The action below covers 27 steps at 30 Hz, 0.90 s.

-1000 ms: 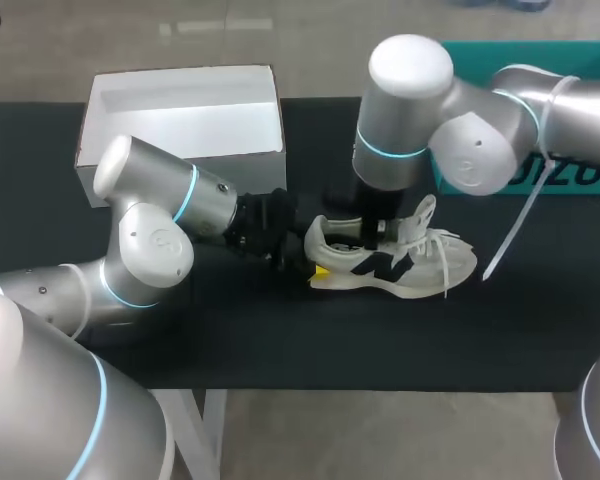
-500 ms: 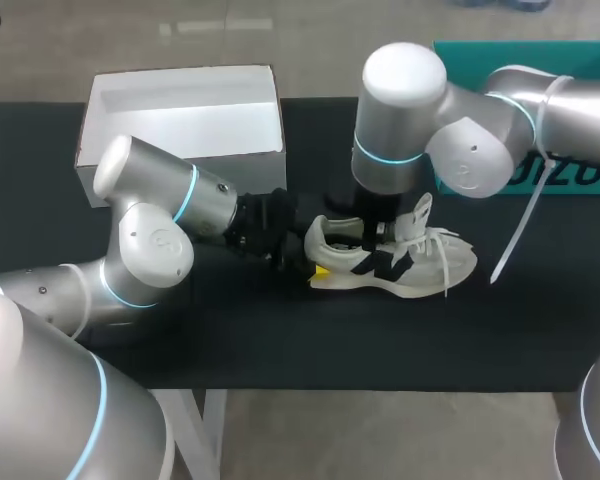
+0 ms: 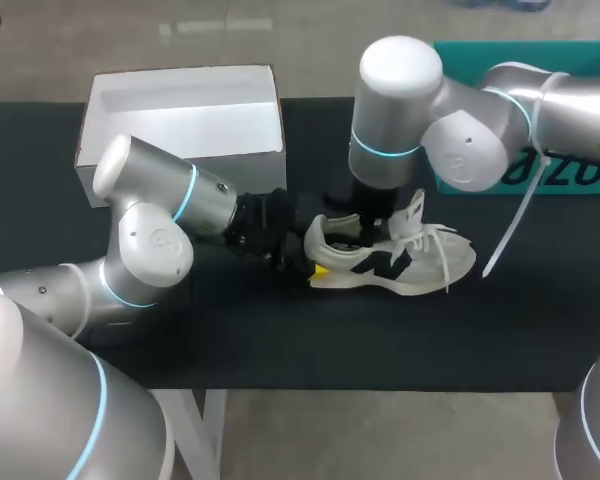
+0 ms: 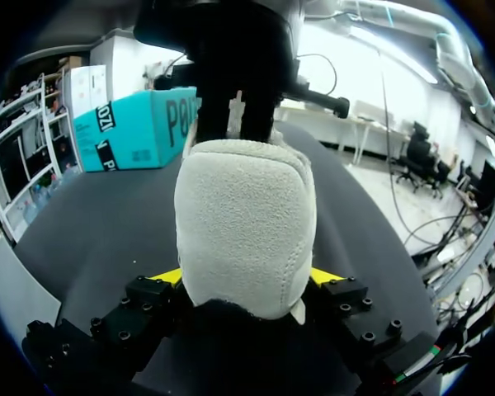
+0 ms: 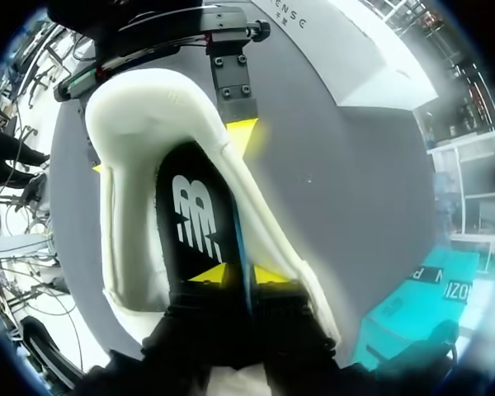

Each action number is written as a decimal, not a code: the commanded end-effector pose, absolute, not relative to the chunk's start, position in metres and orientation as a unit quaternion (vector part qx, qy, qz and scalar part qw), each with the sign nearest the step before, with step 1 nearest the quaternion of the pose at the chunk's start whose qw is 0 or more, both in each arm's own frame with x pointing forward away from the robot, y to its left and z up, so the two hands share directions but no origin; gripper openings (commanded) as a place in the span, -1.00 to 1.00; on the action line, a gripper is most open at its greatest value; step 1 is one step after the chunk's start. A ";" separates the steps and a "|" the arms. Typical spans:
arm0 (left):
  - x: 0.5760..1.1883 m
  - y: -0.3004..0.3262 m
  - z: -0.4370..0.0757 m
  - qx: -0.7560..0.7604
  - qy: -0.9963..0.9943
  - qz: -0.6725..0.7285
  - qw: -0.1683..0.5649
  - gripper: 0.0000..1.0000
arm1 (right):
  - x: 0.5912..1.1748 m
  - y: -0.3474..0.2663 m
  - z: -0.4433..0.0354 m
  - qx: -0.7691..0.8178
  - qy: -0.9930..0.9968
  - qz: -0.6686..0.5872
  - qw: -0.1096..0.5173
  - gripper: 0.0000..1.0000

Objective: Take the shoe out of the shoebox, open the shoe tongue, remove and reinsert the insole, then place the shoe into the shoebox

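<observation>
- My left claw [image 3: 312,256] is clamped on the heel of the shoe [image 3: 395,266]; in the left wrist view one yellow tip presses each side of the pale heel [image 4: 243,223], so the fingers stand fairly wide with the heel filling the gap
- My right claw [image 3: 371,232] comes straight down into the mouth of the shoe, and its fingers are nearly together, pinching the black insole [image 5: 194,223] by its edge
- In the right wrist view the insole stands tilted on its edge inside the white lining of the shoe [image 5: 120,173], running from my right claw [image 5: 239,276] towards the heel, where the yellow tips of my left claw show outside the shoe
- The shoe sits upright on its sole near the middle of the black worktop [image 3: 280,340], heel towards the left edge, toe towards the right edge, tongue lifted and laces loose
- The white shoebox [image 3: 180,165] stands open at the far left corner of the worktop, well apart from the shoe
- A teal box [image 3: 470,65] lies at the far right corner, behind my right arm
</observation>
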<state>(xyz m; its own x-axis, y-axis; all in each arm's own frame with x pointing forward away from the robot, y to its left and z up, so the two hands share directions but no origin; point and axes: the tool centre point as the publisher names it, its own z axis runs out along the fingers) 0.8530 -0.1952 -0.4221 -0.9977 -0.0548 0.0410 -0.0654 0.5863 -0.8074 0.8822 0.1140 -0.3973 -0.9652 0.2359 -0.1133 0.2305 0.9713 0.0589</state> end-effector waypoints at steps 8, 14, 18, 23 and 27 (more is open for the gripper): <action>0.851 -0.195 -0.423 0.032 -0.890 0.454 0.006 -1.00 | 0.881 0.116 -0.420 0.120 0.992 0.032 0.024 -0.13; 0.851 -0.195 -0.423 0.032 -0.890 0.454 0.006 -1.00 | 0.873 0.125 -0.433 0.100 0.995 0.024 -0.015 -0.03; 0.851 -0.195 -0.423 0.032 -0.890 0.454 0.006 -1.00 | 0.868 0.127 -0.439 0.090 0.995 0.019 -0.029 -0.04; 0.851 -0.195 -0.423 0.032 -0.890 0.454 0.006 -1.00 | 0.865 0.129 -0.445 0.088 0.995 0.006 -0.038 -1.00; 0.851 -0.195 -0.423 0.032 -0.890 0.454 0.006 -1.00 | 0.863 0.127 -0.438 0.106 0.994 0.015 -0.036 -1.00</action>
<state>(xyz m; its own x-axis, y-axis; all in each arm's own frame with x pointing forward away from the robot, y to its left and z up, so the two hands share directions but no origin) 0.8507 -0.1926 -0.4235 -0.9978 -0.0521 0.0409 -0.0637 0.5871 -0.8070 0.8716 0.1166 -0.4146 -0.9761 0.2036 0.0757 0.2052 0.9786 0.0152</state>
